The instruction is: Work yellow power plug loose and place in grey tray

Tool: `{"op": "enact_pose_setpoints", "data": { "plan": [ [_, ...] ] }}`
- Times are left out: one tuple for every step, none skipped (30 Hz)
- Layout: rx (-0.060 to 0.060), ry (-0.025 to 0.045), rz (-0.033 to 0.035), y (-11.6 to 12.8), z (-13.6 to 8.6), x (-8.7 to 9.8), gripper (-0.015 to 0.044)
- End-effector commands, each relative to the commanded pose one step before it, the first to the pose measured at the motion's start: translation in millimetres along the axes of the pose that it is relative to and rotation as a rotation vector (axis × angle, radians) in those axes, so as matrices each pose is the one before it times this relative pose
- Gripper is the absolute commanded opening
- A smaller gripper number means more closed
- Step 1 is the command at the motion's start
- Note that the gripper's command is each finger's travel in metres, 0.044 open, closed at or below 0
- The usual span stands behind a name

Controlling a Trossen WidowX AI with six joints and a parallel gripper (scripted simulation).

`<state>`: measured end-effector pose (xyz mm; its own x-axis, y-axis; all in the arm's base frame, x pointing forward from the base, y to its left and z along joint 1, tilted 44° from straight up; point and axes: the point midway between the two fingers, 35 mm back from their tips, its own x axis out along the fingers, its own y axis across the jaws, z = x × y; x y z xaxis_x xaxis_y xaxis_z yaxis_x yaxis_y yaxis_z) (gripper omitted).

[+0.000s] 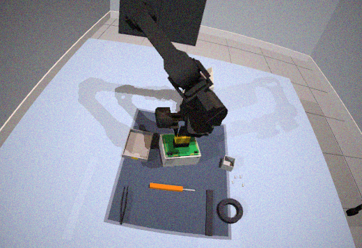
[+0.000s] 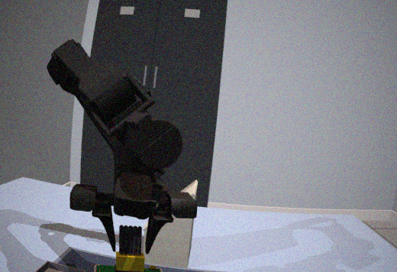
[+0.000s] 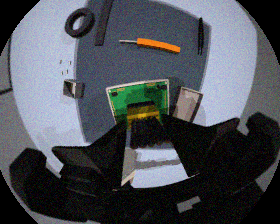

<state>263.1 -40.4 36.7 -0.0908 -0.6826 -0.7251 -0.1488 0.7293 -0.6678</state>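
Nearest, the orange screwdriver (image 1: 166,187) (image 3: 158,45) lies flat, crosswise before the work, likely kept aside because this job falls to the fingers. Beyond it, 1 pale box (image 1: 181,161) (image 3: 138,83) carries the green circuit board (image 1: 189,151) (image 2: 106,268) (image 3: 118,100), probably raising the socket (image 1: 182,143) (image 3: 141,105) to a handy height. The grey tray (image 1: 140,150) (image 2: 50,267) (image 3: 187,105) sits just left of the box, which should make for a short carry

The yellow power plug (image 1: 182,139) (image 2: 130,261) (image 3: 142,115) is at the socket on the board, not in the tray; whether it has loosened, I cannot tell. Its long axis runs left to right, its mating side faces down and its black wires (image 2: 130,239) (image 3: 146,132) rise upward

Farthest, the gripper (image 2: 130,250) (image 3: 143,119) is released, 2 fingers standing apart left and right of the wires, pointing down. A renewed grip lower, on the plug body, then gentle rocking seems called for; squeezing only wires could slip
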Motion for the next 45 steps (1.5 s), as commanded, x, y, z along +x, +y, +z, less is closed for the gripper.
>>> {"op": "enact_pose_setpoints", "data": {
  "plan": [
    [-0.0066,0.00145,-0.00565,-0.32,-0.38,1.5,0.0171],
    [0.0,0.0,0.0,0.0,0.0,0.0,0.0145],
    [0.0,0.0,0.0,0.0,0.0,0.0,0.0119],
    [0.0,0.0,0.0,0.0,0.0,0.0,0.0093],
    [0.0,0.0,0.0,0.0,0.0,0.0,0.0066],
    [0.0,0.0,0.0,0.0,0.0,0.0,0.004],
    [0.0,0.0,0.0,0.0,0.0,0.0,0.0014],
    [0.0,0.0,0.0,0.0,0.0,0.0,0.0],
    [0.0,0.0,0.0,0.0,0.0,0.0,0.0],
    [0.0,0.0,0.0,0.0,0.0,0.0,0.0],
    [0.0,0.0,0.0,0.0,0.0,0.0,0.0],
    [0.0,0.0,0.0,0.0,0.0,0.0,0.0],
    [0.0,0.0,0.0,0.0,0.0,0.0,0.0],
    [0.0,0.0,0.0,0.0,0.0,0.0,0.0],
    [0.0,0.0,0.0,0.0,0.0,0.0,0.0],
    [0.0,0.0,0.0,0.0,0.0,0.0,0.0],
    [0.0,0.0,0.0,0.0,0.0,0.0,0.0],
    [0.0,0.0,0.0,0.0,0.0,0.0,0.0],
    [0.0,0.0,0.00008,0.01,0.0,-2.32,0.0],
    [0.0,0.0,0.00009,0.02,0.01,-2.33,0.0],
    [0.0,0.0,-0.00026,0.05,0.01,-2.33,0.0],
    [0.0,-0.00002,-0.00227,0.22,0.01,-2.33,0.0],
    [0.0,-0.00004,-0.00583,0.52,0.01,-1.43,0.0],
    [0.0,-0.00006,-0.01011,0.88,0.0,0.0,0.0],
    [0.0,-0.0001,-0.01398,1.22,0.0,0.0,0.0],
    [0.0,-0.00009,-0.0164,1.43,0.0,0.01,0.0],
    [0.0,-0.00004,-0.01653,1.44,0.0,0.01,0.0],
    [0.0,0.00004,-0.01393,1.22,-0.01,0.01,0.0],
    [0.0,0.00009,-0.00865,0.76,-0.01,0.01,0.0],
    [0.0,0.00006,-0.00124,0.09,0.0,-0.35,0.0],
    [0.0,-0.00003,0.00734,-0.64,0.01,-0.01,0.0],
    [0.0,-0.00014,0.01593,-1.39,0.01,-0.01,0.0],
    [0.0,-0.0002,0.02327,-2.04,0.02,0.0,0.0],
    [0.0,-0.00017,0.02822,-2.48,0.01,0.02,0.0],
    [0.0001,-0.00003,0.02999,-2.63,0.0,0.03,0.0],
    [0.0001,0.00008,0.0293,-2.57,0.0,0.04,0.0],
    [0.0001,0.00018,0.0272,-2.34,-0.01,-0.67,0.0],
    [0.0001,0.00013,0.02368,-2.07,0.0,0.03,0.0],
    [0.0,0.0002,0.0192,-1.62,-0.01,-0.5,0.0],
    [0.0,0.00013,0.01378,-1.19,0.0,-0.11,0.0],
    [0.0,0.0001,0.00779,-0.67,0.0,-0.07,0.0],
    [0.0,0.00005,0.00148,-0.12,0.0,-0.04,0.0],
    [0.0,-0.00002,-0.0049,0.43,0.0,-0.03,0.0],
    [0.0,-0.00008,-0.01108,0.97,0.0,-0.01,0.0],
    [0.0,-0.00014,-0.01678,1.46,0.01,0.01,0.0]
  ]
}}
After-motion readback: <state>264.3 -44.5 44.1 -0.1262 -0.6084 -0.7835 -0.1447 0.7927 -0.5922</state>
